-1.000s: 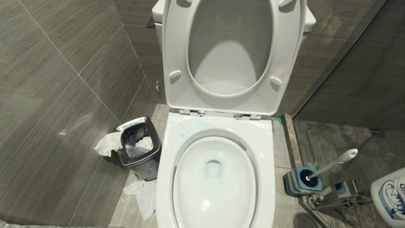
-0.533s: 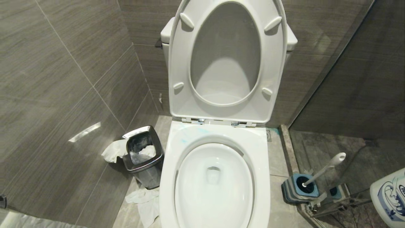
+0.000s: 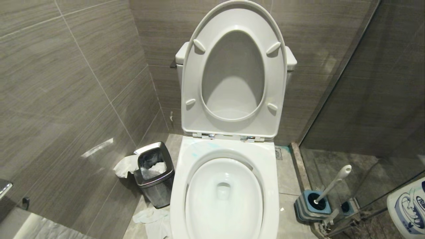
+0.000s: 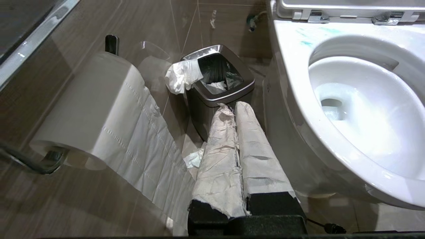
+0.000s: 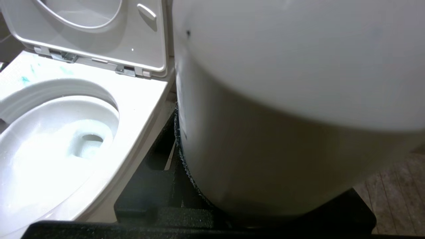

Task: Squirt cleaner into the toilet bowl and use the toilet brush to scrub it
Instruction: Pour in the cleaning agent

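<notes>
Two grippers low — right gripper [image 5: 186, 159] grips white bottle [image 5: 282, 116].

Toilet bowl [image 3: 229, 199] centred ahead, seat and lid [image 3: 232, 79] raised against the cistern behind. Bin [image 3: 154, 172] on the floor just left of the bowl, tissue [image 3: 124, 166] draped at its left side. Toilet brush [image 3: 328, 187] standing tilted in its holder [image 3: 310, 205], floor right of bowl.
</notes>
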Controlling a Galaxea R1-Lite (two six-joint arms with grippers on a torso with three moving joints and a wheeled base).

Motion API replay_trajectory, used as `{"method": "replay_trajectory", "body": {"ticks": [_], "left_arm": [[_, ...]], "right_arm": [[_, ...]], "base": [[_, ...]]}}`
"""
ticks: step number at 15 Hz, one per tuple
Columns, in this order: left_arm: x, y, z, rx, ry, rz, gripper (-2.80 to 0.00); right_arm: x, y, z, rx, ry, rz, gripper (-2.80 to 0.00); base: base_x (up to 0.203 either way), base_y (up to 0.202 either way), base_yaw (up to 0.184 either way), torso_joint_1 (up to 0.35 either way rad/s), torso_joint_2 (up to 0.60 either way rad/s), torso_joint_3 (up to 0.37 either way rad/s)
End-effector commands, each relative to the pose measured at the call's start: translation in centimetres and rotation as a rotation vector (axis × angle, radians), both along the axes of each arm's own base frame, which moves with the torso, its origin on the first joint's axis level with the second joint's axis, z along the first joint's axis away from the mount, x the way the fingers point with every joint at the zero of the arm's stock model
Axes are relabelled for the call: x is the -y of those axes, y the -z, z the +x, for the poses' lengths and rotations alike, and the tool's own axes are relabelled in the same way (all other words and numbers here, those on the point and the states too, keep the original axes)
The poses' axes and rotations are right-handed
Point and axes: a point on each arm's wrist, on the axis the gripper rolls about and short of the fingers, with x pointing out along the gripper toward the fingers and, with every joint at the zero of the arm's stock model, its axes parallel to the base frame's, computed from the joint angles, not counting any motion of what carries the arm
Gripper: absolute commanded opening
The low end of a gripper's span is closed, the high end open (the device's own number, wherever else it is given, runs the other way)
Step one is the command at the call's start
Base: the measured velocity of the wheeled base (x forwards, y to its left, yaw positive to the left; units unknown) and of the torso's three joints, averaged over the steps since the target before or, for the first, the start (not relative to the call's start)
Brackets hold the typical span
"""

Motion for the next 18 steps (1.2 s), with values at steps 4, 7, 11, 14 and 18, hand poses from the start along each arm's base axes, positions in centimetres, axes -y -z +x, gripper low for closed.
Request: {"method": "replay_trajectory", "body": {"ticks": [4,7,11,14,18], "left_arm": [[0.0,0.0,0.0,-0.001,0.002,0.001,-2.80],[0.0,0.0,0.0,-0.001,0.000,-0.001,-2.80],[0.0,0.0,0.0,-0.001,0.000,-0.002,-2.80],[0.0,0.0,0.0,-0.003,0.000,0.000,-2.80],[0.0,0.0,0.0,-0.001,0.002,0.002,-2.80]], "right_arm": [[0.0,0.1,1.2,-0.060,0.002,-0.001,-2.80],[0.0,0.1,2.8,-0.121,0.010,-0.016,-2.80],[-0.1,-0.7,5.8,-0.141,0.030,-0.054,-2.80],[-0.2,-1.2,7.8,-0.106,0.034,-0.066,-2.80],[-0.5,-0.9,8.5,-0.133,0.004,-0.070,-2.80]], "base": [[0.000,0.000,0.000,0.003,0.00,0.037],[0.000,0.000,0.000,0.000,0.00,0.000],[0.000,0.000,0.000,0.000,0.00,0.000],[0.000,0.000,0.000,0.000,0.00,0.000],[0.000,0.000,0.000,0.000,0.00,0.000]]}}
